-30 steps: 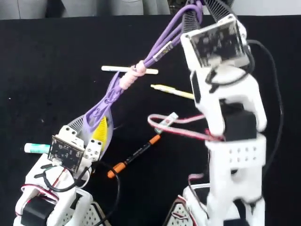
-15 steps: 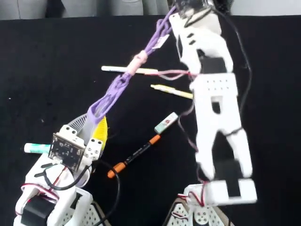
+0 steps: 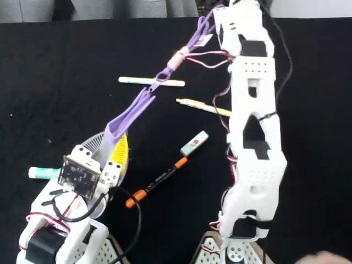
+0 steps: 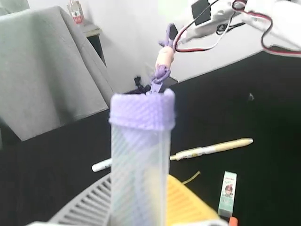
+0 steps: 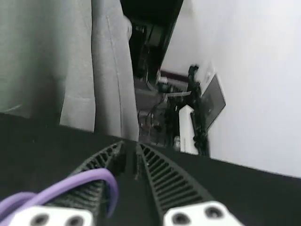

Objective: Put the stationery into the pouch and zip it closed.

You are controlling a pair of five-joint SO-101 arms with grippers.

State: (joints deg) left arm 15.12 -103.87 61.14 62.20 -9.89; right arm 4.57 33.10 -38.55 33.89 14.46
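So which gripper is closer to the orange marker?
Left. The left gripper, clamped on the purple pouch, sits just beside the orange marker at the near side of the table. The right gripper is way off at the far edge.

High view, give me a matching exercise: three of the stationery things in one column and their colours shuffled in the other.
Things:
1. pouch
2. marker
3. tube

Colours:
A. black with orange ends
B. mint green
C. purple

Pairs: 1-C, 2-A, 3-B.
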